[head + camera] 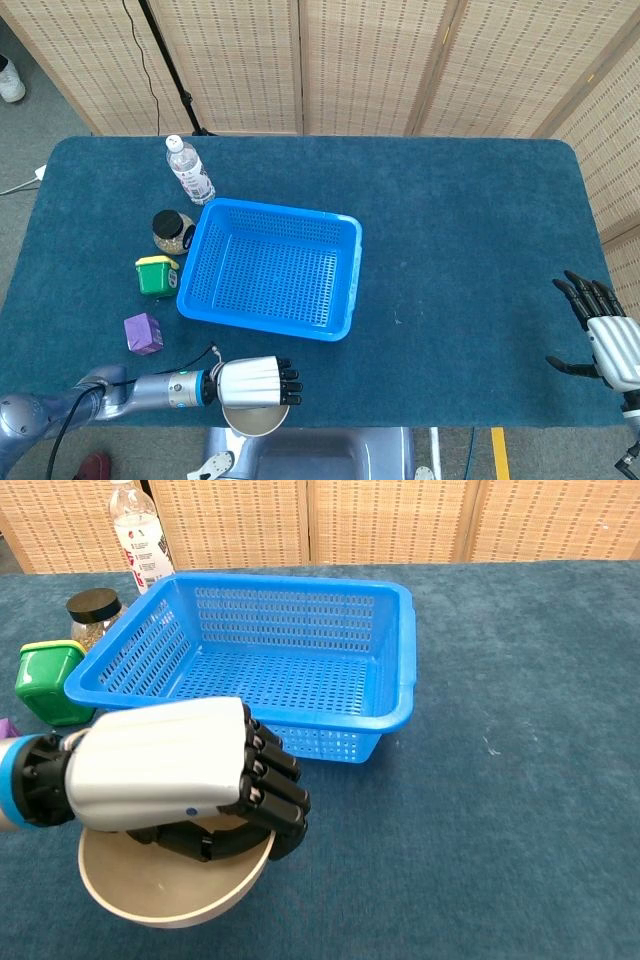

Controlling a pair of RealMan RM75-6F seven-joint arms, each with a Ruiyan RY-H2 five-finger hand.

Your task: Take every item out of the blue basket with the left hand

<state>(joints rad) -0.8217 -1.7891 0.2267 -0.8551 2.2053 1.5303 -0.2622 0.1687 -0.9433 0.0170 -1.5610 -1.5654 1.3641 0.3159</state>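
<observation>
Curling black fingers (272, 798) over its smooth rim, the left hand (165, 765) grips a round beige bowl (170, 885).

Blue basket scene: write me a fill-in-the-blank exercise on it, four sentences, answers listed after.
1. The left hand grips the rim of a beige ____.
2. The blue basket now holds ____.
3. The item with a yellow-green lid, the green container, stands beside the basket's ____ side in the head view.
4. The right hand holds nothing and its fingers are ____.

Missing words: bowl; nothing; left; apart
</observation>
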